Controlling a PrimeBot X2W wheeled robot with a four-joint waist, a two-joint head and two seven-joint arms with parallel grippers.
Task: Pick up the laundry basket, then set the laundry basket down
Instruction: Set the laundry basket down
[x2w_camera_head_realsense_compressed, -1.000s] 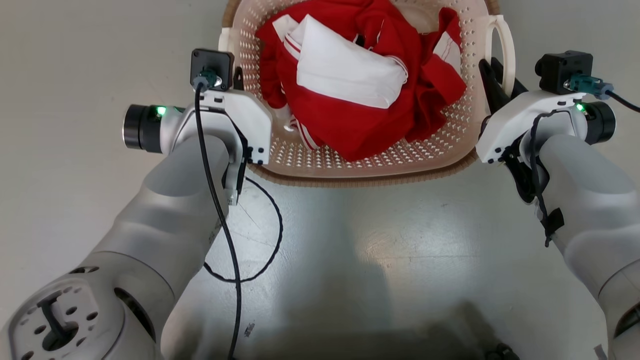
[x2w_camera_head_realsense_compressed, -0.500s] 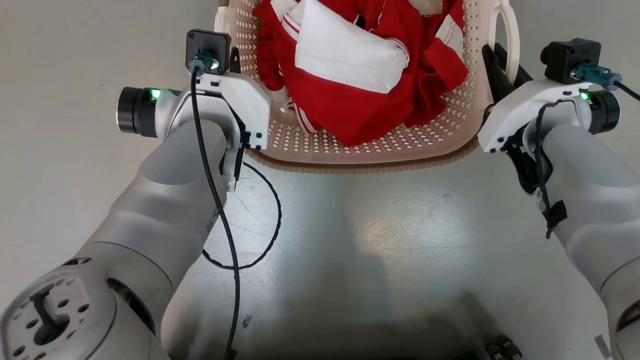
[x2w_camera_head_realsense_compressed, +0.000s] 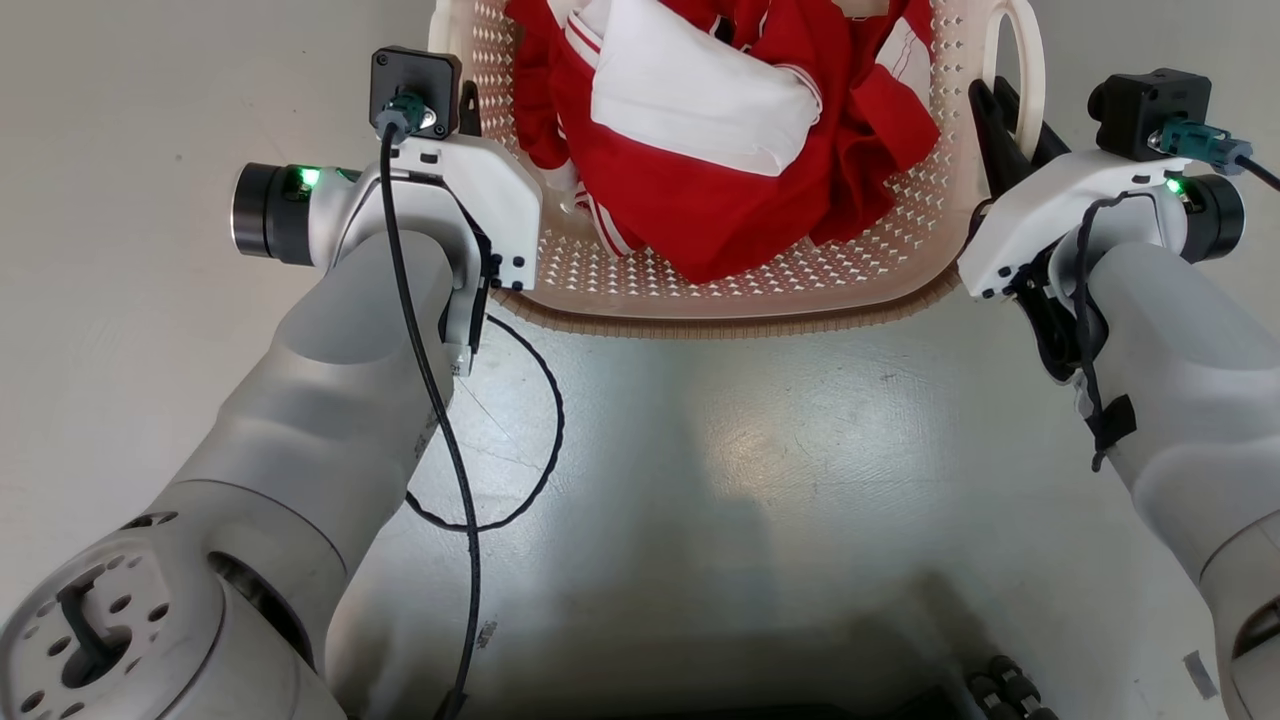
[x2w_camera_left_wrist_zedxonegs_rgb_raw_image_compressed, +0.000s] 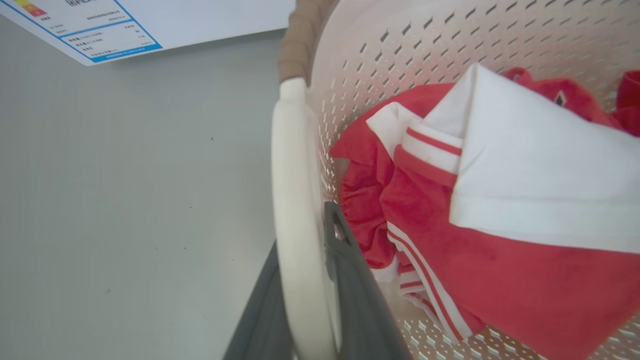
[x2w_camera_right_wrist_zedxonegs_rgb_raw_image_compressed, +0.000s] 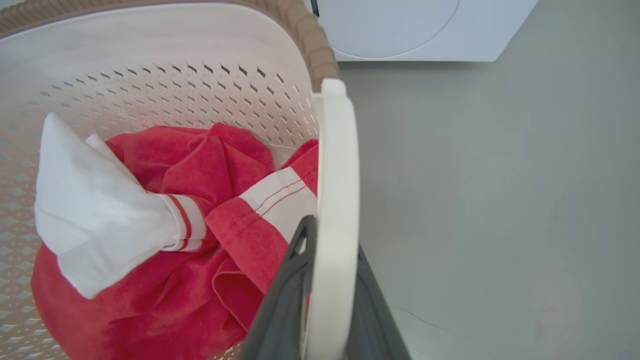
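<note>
Grey floor (x2w_camera_head_realsense_compressed: 780, 450), laundry basket (x2w_camera_head_realsense_compressed: 720, 322), red-white clothes (x2w_camera_head_realsense_compressed: 720, 210) inside

Garments (x2w_camera_head_realsense_compressed: 720, 200) are lying in the laundry basket (x2w_camera_head_realsense_compressed: 700, 290). The left end effector (x2w_camera_left_wrist_zedxonegs_rgb_raw_image_compressed: 305, 250) is straddling its left handle (x2w_camera_left_wrist_zedxonegs_rgb_raw_image_compressed: 292, 175), the right end effector (x2w_camera_right_wrist_zedxonegs_rgb_raw_image_compressed: 332, 240) its right handle (x2w_camera_right_wrist_zedxonegs_rgb_raw_image_compressed: 337, 150). A washer (x2w_camera_right_wrist_zedxonegs_rgb_raw_image_compressed: 400, 25) is standing behind the basket.

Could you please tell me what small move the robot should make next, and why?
Probably lower both arms together, level. The left pincer has a finger on each side of the left loop handle of the laundry basket, and the right pincer clamps the right loop handle likewise, so both holds look set. The red and white clothes lie loose inside; tilting might shift them.
</note>
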